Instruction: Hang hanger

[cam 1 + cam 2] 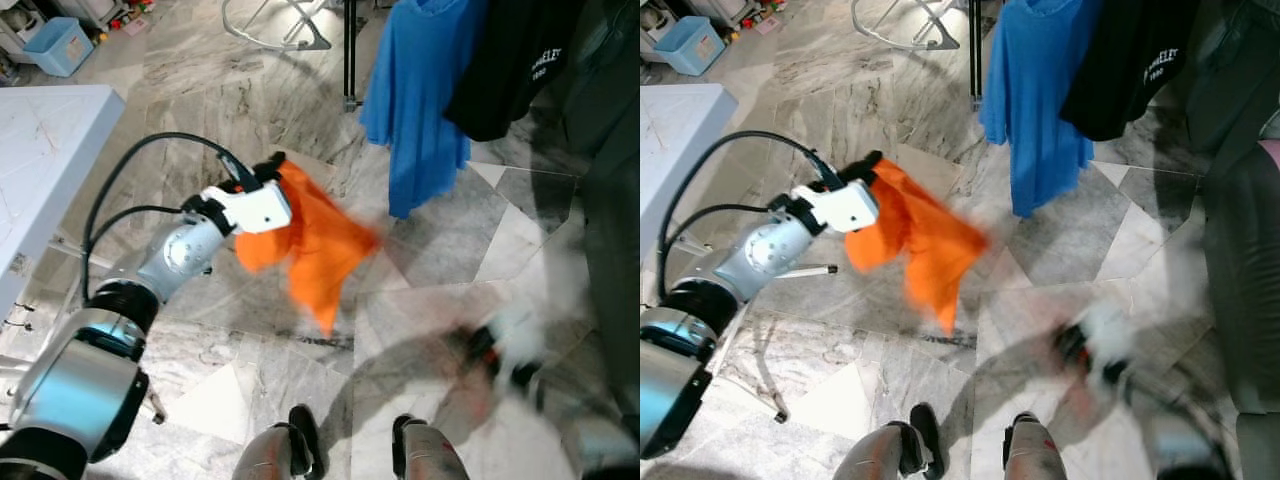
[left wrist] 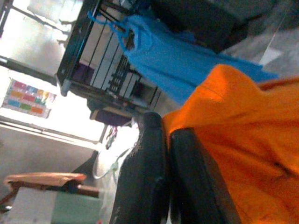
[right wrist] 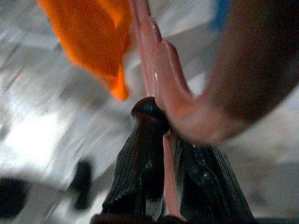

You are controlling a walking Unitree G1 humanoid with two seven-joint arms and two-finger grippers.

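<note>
**Pink hanger and orange cloth, both held**

Your right gripper pinches the pink hanger, which points straight out from its fingers toward the orange cloth. Your left gripper is closed on that cloth's edge. The blue shirt hangs beyond the cloth. Bring hanger and cloth together.

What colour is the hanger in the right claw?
Pink; the hanger shows best in the right wrist view, clamped in the right claw.

Home laundry area. Marble floor, blue shirt and black shirt hanging on a rack, white table, blue bin, shelving behind.
</note>
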